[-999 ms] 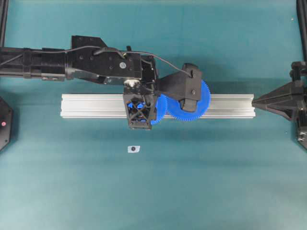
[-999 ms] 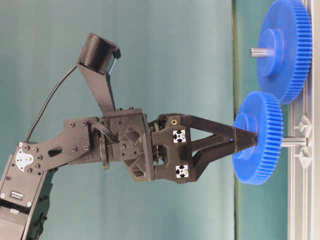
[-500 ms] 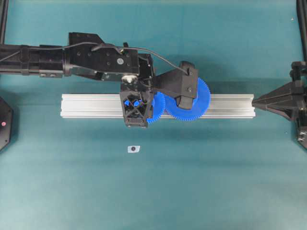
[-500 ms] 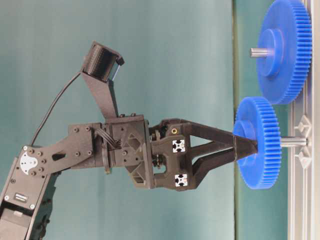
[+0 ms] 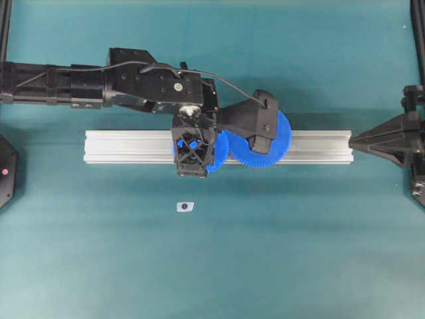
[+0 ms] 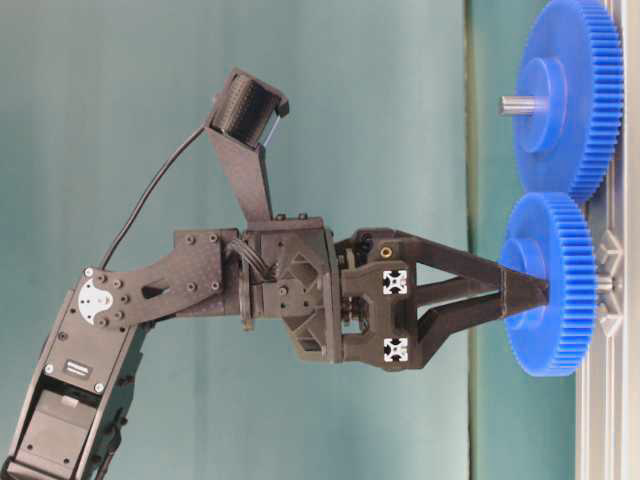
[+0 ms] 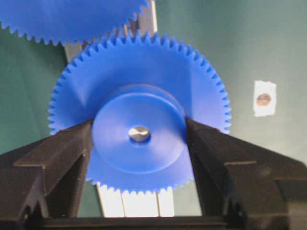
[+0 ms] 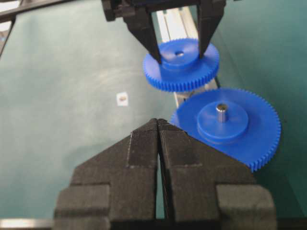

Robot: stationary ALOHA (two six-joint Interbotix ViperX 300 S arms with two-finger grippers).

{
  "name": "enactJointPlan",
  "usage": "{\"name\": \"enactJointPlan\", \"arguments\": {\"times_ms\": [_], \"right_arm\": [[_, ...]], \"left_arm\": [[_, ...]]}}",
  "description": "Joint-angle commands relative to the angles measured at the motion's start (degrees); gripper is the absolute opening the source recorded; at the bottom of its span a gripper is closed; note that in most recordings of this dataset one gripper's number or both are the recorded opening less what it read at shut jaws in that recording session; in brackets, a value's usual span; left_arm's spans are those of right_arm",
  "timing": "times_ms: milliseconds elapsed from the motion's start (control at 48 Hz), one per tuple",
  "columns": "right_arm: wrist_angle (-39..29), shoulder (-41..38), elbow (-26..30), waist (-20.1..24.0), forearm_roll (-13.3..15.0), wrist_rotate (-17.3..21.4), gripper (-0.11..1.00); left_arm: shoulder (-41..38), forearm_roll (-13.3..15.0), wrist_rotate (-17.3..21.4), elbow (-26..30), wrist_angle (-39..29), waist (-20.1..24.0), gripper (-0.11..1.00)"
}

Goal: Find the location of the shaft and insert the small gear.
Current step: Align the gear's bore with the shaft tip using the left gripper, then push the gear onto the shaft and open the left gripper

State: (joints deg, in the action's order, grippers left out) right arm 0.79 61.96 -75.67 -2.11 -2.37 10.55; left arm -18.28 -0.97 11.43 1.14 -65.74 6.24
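Left wrist view: the small gear is partway down the shaft, whose tip is seen in the hub hole, over the aluminium rail. Its hub is clamped by the left gripper. The bigger gear sits lower beside it. The right gripper is parked fully closed, nothing held.

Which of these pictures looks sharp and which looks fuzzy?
Left wrist view: soft, the small gear slightly blurred, its teeth smeared. Table-level view: crisp, teeth distinct. Right wrist view: the near right tool is soft. Overhead view: even light, faint shadow beside the rail.
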Motion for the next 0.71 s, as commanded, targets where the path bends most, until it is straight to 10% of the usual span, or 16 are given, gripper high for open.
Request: {"name": "enactJointPlan", "arguments": {"times_ms": [0, 687], "right_arm": [[0.26, -0.35, 0.62, -0.09, -0.09, 0.62, -0.01], [0.26, -0.35, 0.79, -0.09, -0.09, 0.62, -0.01]], "left_arm": [[1.58, -0.26, 0.09, 1.41, -0.26, 0.97, 0.64], [2.90, -0.26, -0.70, 2.02, -0.62, -0.18, 0.64]]}}
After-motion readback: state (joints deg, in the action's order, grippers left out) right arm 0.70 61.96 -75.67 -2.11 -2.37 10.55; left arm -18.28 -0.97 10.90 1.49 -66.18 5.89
